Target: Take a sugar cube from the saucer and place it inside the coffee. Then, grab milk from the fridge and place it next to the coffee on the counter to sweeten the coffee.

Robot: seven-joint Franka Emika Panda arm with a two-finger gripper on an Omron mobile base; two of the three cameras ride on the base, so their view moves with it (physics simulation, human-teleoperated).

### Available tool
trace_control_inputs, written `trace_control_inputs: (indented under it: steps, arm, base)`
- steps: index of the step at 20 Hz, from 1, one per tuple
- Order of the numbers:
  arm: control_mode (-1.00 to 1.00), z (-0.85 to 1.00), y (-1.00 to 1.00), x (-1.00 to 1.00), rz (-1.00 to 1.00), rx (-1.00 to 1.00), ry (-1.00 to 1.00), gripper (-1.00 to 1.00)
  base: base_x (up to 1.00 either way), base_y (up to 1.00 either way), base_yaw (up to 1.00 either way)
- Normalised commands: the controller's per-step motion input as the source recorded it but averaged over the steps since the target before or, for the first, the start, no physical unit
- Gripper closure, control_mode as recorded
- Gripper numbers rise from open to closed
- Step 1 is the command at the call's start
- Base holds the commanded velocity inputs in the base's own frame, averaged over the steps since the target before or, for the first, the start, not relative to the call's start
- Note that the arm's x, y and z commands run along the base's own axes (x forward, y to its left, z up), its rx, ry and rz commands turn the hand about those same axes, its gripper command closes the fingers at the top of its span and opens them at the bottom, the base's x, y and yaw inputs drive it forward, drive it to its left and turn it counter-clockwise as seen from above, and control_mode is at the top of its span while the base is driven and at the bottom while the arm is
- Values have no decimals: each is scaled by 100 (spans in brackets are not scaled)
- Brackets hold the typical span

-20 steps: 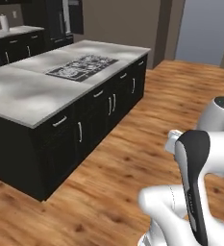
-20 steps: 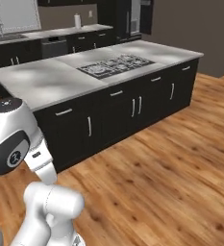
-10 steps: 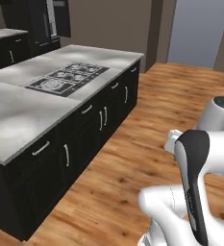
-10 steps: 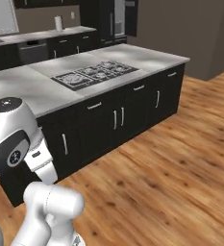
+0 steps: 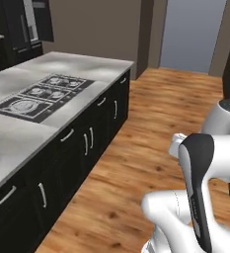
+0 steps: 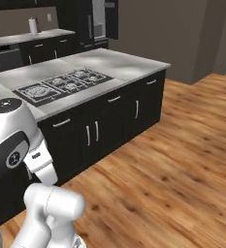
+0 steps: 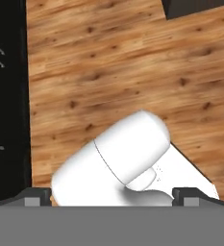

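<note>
Island nearer after base's drive; end effector spread wide over plank floor in hand view.

Both base views look forward and down from behind the white arm, sharing the grey-topped black island with its black stove, while the hand view faces straight down at the wooden plank floor, near it.

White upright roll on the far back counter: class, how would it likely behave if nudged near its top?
The white upright roll stands tall on a narrow base, so it would probably tip rather than slide. Being round, it might then roll along the pale back counter. It looks like paper, so likely light and soft.
</note>
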Motion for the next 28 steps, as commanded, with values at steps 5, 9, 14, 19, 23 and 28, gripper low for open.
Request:
trace_control_inputs:
  steps: [5,9,14,19,23,28]
  arm:
    - [100,0,0,0,0,0,0,-100]
    - [100,0,0,0,0,0,0,-100]
    - [100,0,0,0,0,0,0,-100]
    - [100,0,0,0,0,0,0,-100]
    - [100,0,0,0,0,0,0,-100]
    - [100,0,0,0,0,0,0,-100]
  base:
    - [100,-28,-14]
    - [100,-24,-13]
    - [100,-3,-17]
    - [100,-1,-18]
    - [100,-9,-14]
    - [100,-15,-9]
